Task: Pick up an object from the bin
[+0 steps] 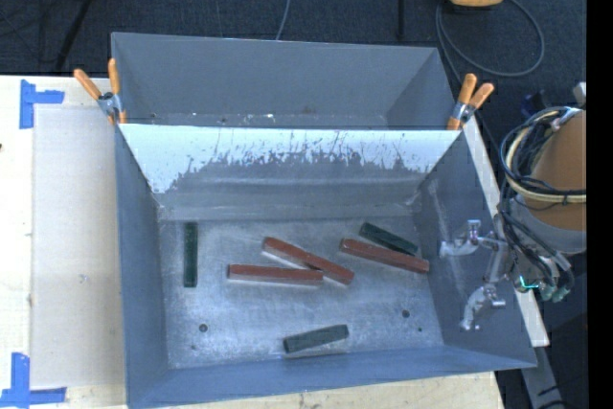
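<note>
My gripper [476, 273] hangs over the bin's right sloping wall, open, with nothing between its two metal fingers [466, 241]. Nearest to it, just to its left on the bin floor, lies a reddish-brown flat bar [383, 256], slanting down to the right. A dark green bar [388, 238] rests right behind that one, almost touching it. Neither bar is in contact with the fingers.
Two more reddish-brown bars [308, 261] [275, 275] lie crossed at the floor's middle. A dark green bar [190, 254] lies lengthwise at the far left. Another dark bar [316, 338] sits near the front wall. The arm with its cables stands outside the right rim.
</note>
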